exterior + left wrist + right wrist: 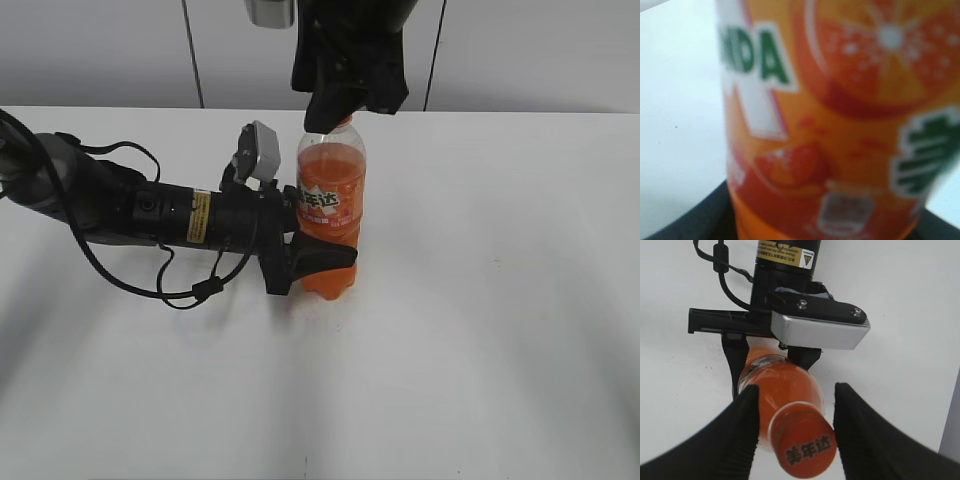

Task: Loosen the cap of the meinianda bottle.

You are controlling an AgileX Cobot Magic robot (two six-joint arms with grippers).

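Robot lab bench — bare white table point(480, 330), plain grey panelled wall point(100, 50), cabled arm point(120, 205)

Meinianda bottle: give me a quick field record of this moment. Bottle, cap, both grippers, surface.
bottle: meinianda bottle upright on white table
cap: orange cap on the bottle, printed top facing the right wrist view
left gripper: left gripper clamped on the lower body from the side
right gripper: right gripper above, fingers either side of the cap, gaps visible, not gripping
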